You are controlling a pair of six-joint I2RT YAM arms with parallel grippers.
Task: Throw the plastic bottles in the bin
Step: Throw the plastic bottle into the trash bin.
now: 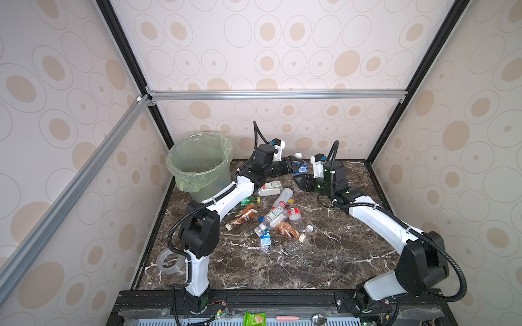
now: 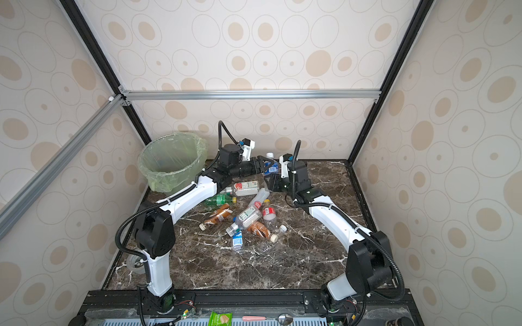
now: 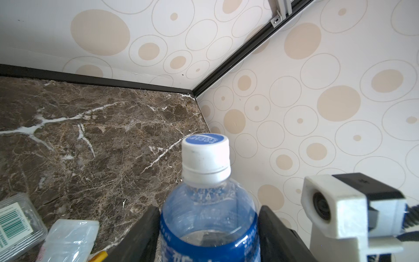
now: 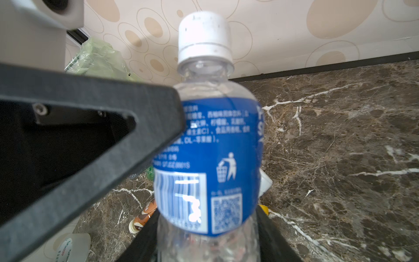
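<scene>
A clear plastic bottle with a blue label and white cap (image 1: 298, 155) (image 2: 270, 155) is held upright above the back of the marble table, between both arms. My left gripper (image 1: 296, 166) (image 3: 208, 217) is part open around its blue label (image 3: 208, 240) from the bin's side. My right gripper (image 1: 300, 180) (image 4: 207, 229) is shut on its clear lower part (image 4: 210, 147). The left finger (image 4: 90, 127) is beside the label in the right wrist view. Several other bottles (image 1: 278, 217) (image 2: 248, 218) lie in a heap mid-table. The pale-green bin (image 1: 180, 158) (image 2: 152, 158) stands at the back left.
A green bottle (image 1: 250, 201) and a white-labelled one (image 1: 271, 188) lie beside the left forearm. A roll of clear tape (image 1: 169, 261) sits by the left arm's base. Patterned walls close in on three sides. A green packet (image 1: 254, 319) and a spoon (image 1: 300, 319) lie on the front ledge.
</scene>
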